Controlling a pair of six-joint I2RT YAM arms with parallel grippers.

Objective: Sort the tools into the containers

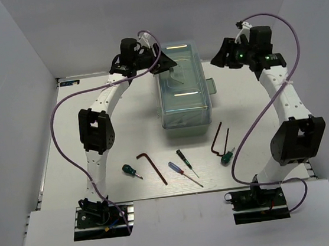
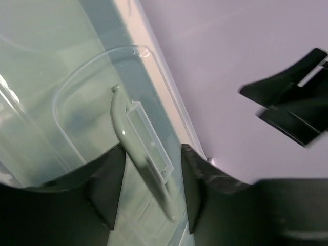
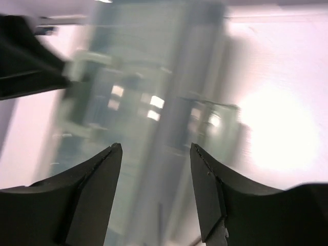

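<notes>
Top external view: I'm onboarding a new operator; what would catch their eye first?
The pale green toolbox with its clear lid stands at centre, the left gripper open astride its handle. Loose screwdrivers and hex keys lie in a row below it in the view.

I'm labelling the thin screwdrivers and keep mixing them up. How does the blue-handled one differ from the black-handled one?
The blue-handled screwdriver has a blue grip, the black-handled screwdriver a dark one. The blue-handled one lies closer to the near edge of the table; the black-handled one sits farther back. The blue-handled one looks slightly longer. Both lie flat, roughly parallel, tips toward the near right.
</notes>
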